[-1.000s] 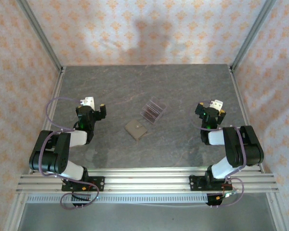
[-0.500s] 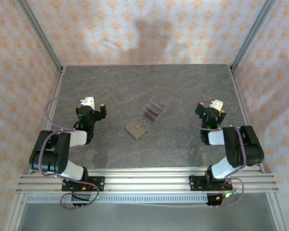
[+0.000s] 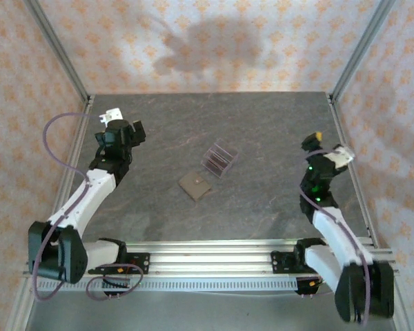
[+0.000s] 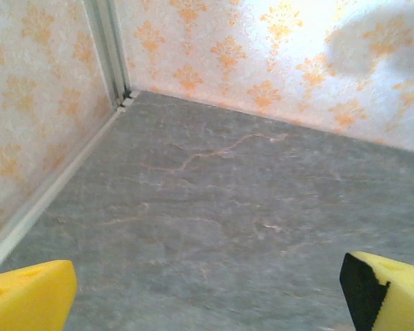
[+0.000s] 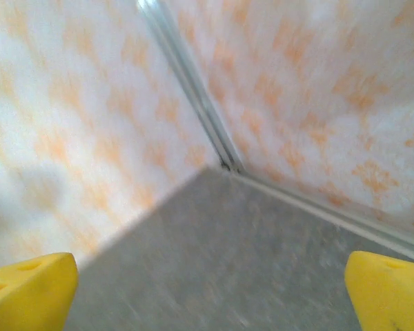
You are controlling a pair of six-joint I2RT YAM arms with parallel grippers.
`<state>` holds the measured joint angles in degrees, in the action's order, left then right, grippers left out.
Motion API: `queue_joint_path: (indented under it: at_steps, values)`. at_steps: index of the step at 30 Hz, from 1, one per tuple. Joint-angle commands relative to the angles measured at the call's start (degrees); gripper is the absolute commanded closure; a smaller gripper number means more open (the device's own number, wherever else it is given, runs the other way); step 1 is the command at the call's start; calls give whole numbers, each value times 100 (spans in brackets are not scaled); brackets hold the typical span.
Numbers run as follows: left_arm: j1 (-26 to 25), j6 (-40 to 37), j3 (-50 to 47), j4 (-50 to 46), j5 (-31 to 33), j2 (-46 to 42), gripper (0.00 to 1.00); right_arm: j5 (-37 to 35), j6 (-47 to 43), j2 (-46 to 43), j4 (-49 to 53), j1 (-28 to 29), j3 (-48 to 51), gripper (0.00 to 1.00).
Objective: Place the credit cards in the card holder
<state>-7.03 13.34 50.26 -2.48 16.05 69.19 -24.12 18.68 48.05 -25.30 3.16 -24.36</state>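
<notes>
Left hand and right hand hang wide open, empty; recommend approaching the credit cards squarely, pinching one upper edge, leaving the card holder undisturbed.

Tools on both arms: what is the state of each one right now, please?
Left tool: open, holding nothing.
Right tool: open, holding nothing.
</notes>
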Motion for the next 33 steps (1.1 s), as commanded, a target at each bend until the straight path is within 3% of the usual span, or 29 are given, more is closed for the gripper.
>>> queue_joint_path:
  at_steps: [1,3,6,8,11,14,16,20,25,33]
  values:
    - [-40,1188,13,-1679,-365,-197,0,270,776,-819,1678,-35,-132,1]
    - [-141,1390,0,-1881,-883,-242,0,975,637,-865,2255,-5,-523,1]
    - [-309,1880,-23,-2046,-1840,-184,11,1460,600,-277,3899,329,-1563,1]
    - [-392,2266,-66,-1992,-2610,-27,23,1465,496,113,4499,888,-2013,1]
    - [-578,2803,-261,-1697,-3370,197,40,1259,380,607,4790,1959,-2414,10]
    - [-812,3358,-682,-1213,-3640,215,50,1307,347,1278,4880,2897,-2785,25]
    - [-994,3536,-933,-976,-3786,275,51,1473,307,1768,4808,3463,-2960,37]
    - [-1213,3723,-1200,-605,-4034,634,54,1922,142,2829,4490,4310,-3268,52]
    - [-1213,3836,-1375,-258,-4193,994,57,2938,151,3835,3994,4582,-3567,62]
    - [-1213,3821,-1510,-129,-4199,1045,60,3154,329,5148,3838,4662,-4046,72]
